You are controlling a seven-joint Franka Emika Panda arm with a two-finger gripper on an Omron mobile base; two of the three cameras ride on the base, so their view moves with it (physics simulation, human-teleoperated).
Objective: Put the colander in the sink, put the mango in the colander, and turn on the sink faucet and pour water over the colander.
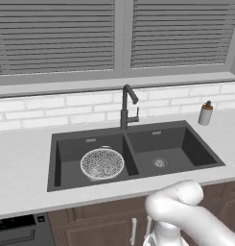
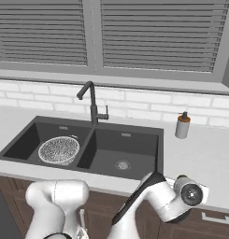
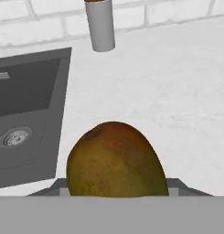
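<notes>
The gripper (image 3: 114,194) sits low over the counter (image 3: 177,91) right of the sink (image 3: 35,105), part-open jaws either side of the mango (image 3: 114,160), apparently gripping it, though contact is hidden. The fruit stands long axis up between them. From here the colander (image 1: 102,163) lies well to the left, in the far-left basin, beyond the faucet (image 1: 127,108); the carry must cross the whole right basin.

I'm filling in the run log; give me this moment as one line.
colander: in left sink basin | mango: at gripper, over counter | faucet: no water
</notes>
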